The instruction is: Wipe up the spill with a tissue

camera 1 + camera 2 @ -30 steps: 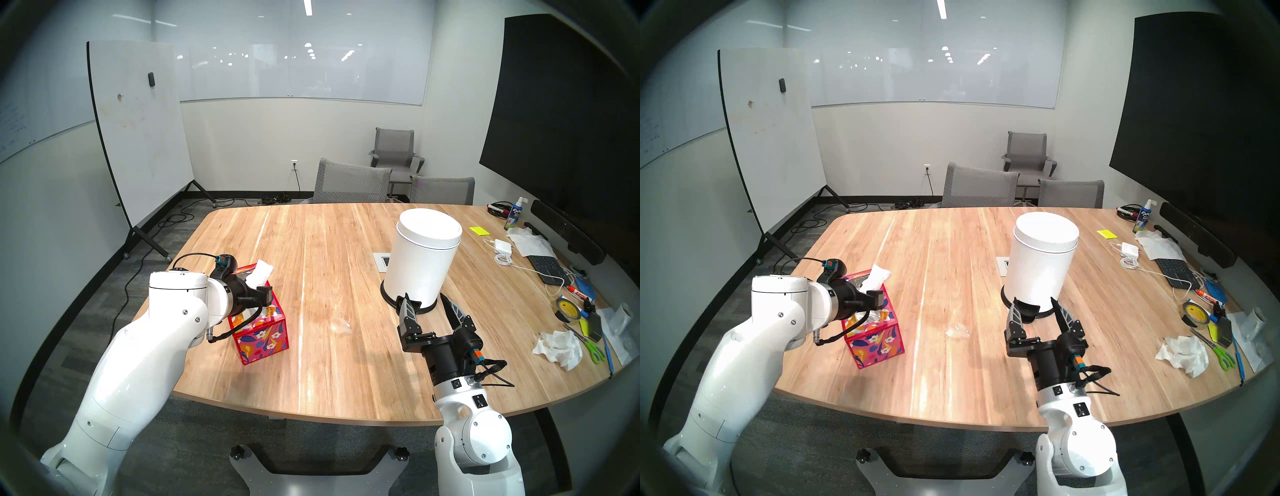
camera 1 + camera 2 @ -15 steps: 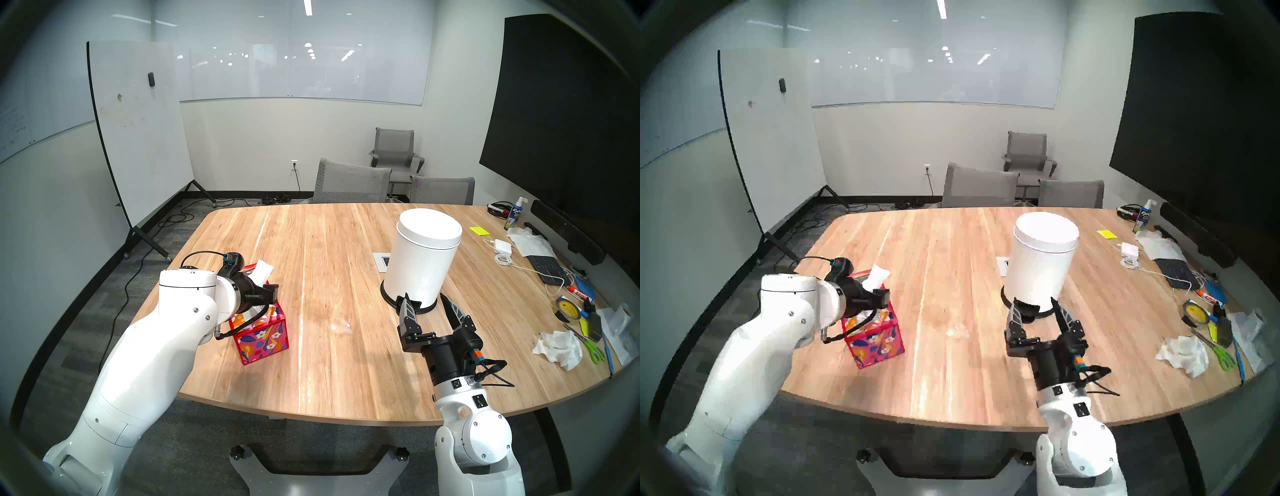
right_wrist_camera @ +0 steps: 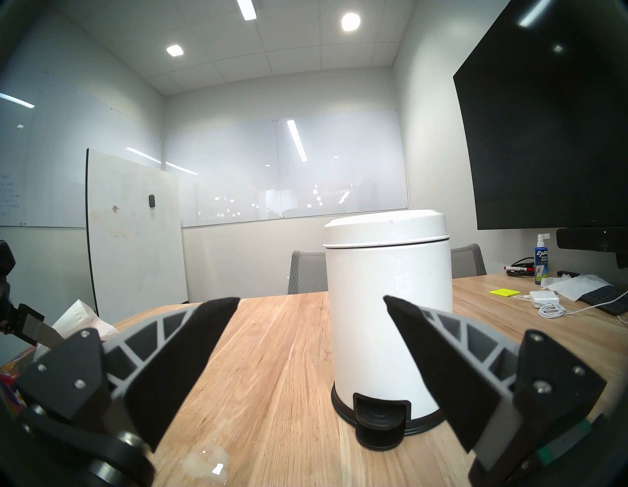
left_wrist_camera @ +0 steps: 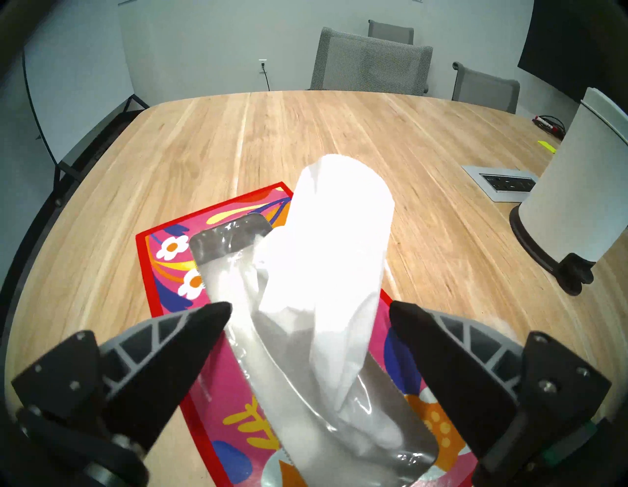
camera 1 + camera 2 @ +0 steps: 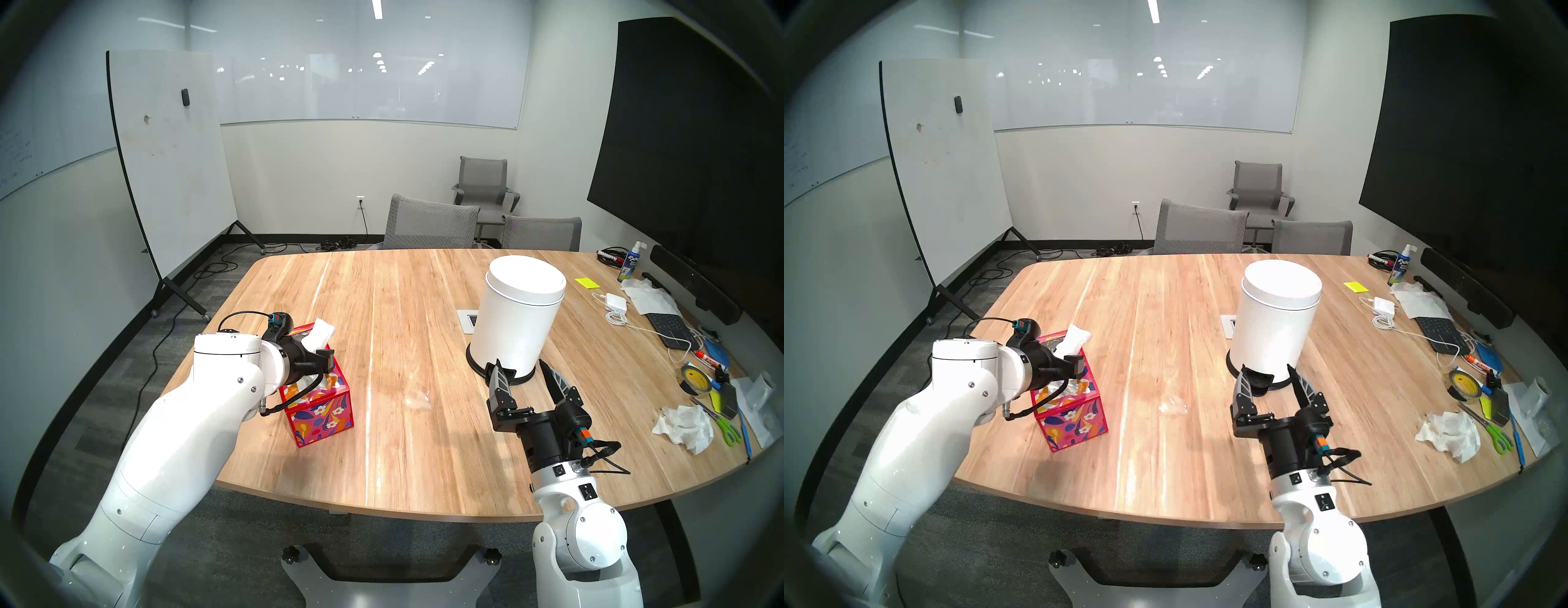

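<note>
The tissue is white and stands up out of the red floral tissue box. It also shows in the head view. My left gripper is open just above the box top, one finger on each side of the tissue's lower part, without closing on it. The spill is a small clear glossy patch on the table between the box and my right arm, and it also shows at the bottom of the right wrist view. My right gripper is open and empty above the table.
A white pedal bin stands just beyond the right gripper. A crumpled white paper wad, scissors, tape, a keyboard and cables lie along the wooden table's right edge. Grey chairs stand at the far side.
My left arm has shifted slightly right and forward, toward the tissue on the box. The right arm, the spill and the bin have not moved.
</note>
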